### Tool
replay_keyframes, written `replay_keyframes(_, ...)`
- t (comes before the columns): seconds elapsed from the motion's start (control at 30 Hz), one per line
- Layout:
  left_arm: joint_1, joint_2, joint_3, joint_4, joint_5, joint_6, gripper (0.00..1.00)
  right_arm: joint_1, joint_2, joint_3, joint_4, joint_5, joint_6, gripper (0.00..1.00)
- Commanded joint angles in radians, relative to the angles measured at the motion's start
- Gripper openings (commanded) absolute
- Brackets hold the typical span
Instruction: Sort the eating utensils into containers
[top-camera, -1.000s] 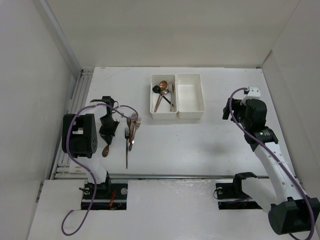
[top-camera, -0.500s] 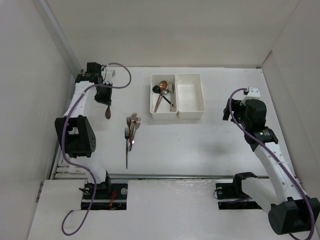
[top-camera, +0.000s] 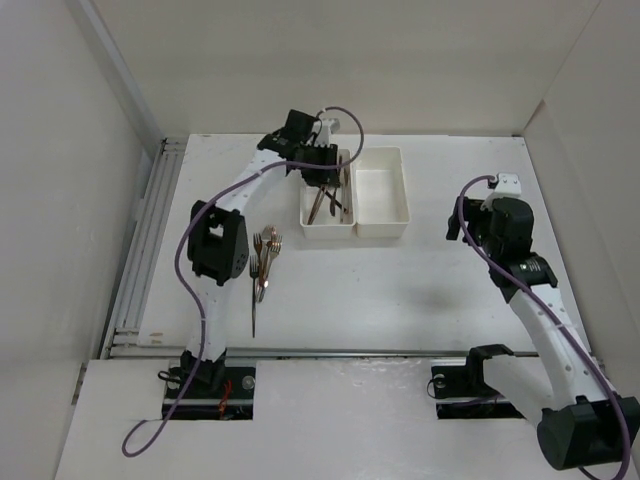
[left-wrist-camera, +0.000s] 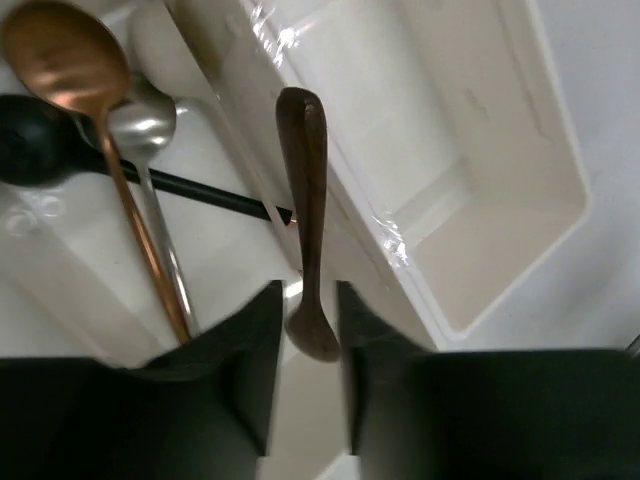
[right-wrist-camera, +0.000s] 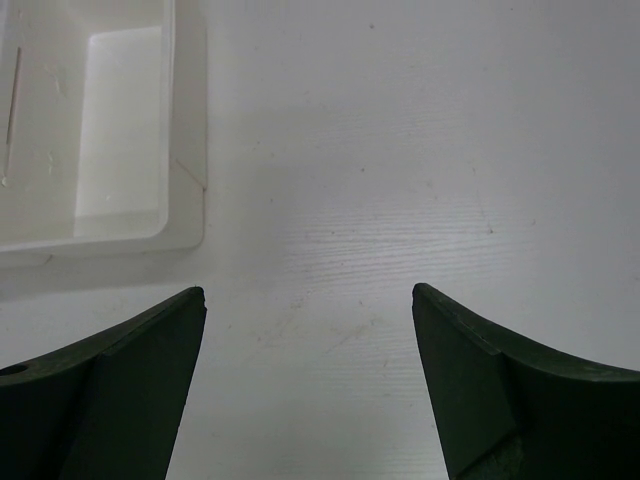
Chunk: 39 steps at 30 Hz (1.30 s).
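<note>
While spoon (left-wrist-camera: 304, 200) hangs between left pincer (left-wrist-camera: 308, 300) jaws, bins' divider (left-wrist-camera: 347, 192) beneath.

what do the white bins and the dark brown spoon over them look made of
White bins: likely plastic, smooth and glossy, with thin moulded walls and rounded corners. Dark brown spoon: possibly coated metal or wood; its dull sheen leaves that open.

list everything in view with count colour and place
table: 1, white, under everything
left bin: 1, white, far middle of the table
right bin: 1, white, joined to its right side
copper spoon, black spoon, silver spoon: 1 each, in the left bin
brown spoon: 1, dark brown, between fingers of the left gripper, above the bins
forks: several, copper and one black, heaped on the table left of the bins
left gripper: 1, black, over the left bin
right gripper: 1, black, open, over table right of the bins
</note>
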Motion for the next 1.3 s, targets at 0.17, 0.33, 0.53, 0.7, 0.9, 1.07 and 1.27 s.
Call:
replay_keyframes(0.17,0.019,-0.043,0.005,0.001,-0.034,-0.040,0.71,0.011,-0.098,0.044,-0.044,0.055,-0.019,0.89)
replay_keyframes(0.33,0.072,-0.328,-0.222,0.030,-0.181,-0.005,0.68,0.011,-0.071,0.044,-0.044,0.017,-0.019,0.89)
replay_keyframes(0.53,0.140,-0.521,-0.706,-0.157,-0.367,0.127,0.58,0.046,-0.002,0.044,0.008,-0.008,-0.008,0.89)
replay_keyframes(0.7,0.149,-0.522,-0.868,-0.148,-0.392,0.195,0.56,0.090,0.041,0.064,0.019,0.011,-0.008,0.89)
replay_keyframes(0.9,0.175,-0.390,-0.865,-0.172,-0.358,0.239,0.34,0.100,0.022,0.075,0.008,0.032,-0.008,0.89)
replay_keyframes(1.07,0.175,-0.367,-0.854,-0.212,-0.372,0.301,0.28,0.100,-0.026,0.055,-0.012,0.080,-0.008,0.89)
replay_keyframes(1.27,0.198,-0.367,-0.853,-0.183,-0.413,0.302,0.46,0.100,-0.038,0.044,-0.012,0.080,-0.008,0.89)
